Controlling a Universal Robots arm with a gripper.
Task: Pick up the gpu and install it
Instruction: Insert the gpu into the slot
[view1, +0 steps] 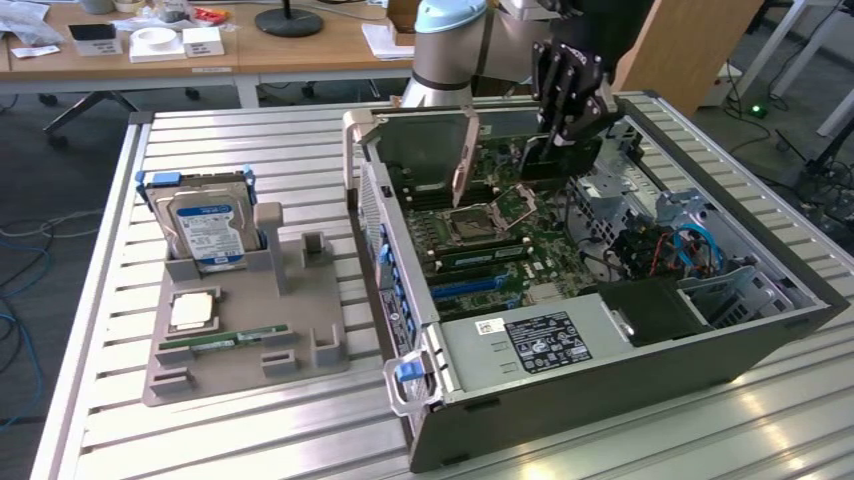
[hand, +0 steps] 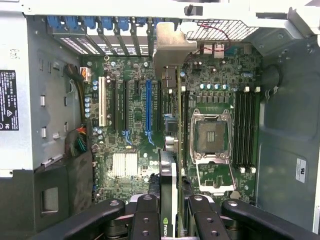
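While it hangs over the open computer case (view1: 627, 370), the gripper (hand: 172, 215) pinches the gpu (hand: 167, 55) edge-on between its 2 partly closed fingers (hand: 146, 215), above the motherboard (hand: 125, 145).

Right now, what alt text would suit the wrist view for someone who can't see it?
The gripper holds the gpu edge-on over the green motherboard inside an open computer case. The card's silvery bracket is at its far end, with a blue slot on one side and the processor socket on the other.
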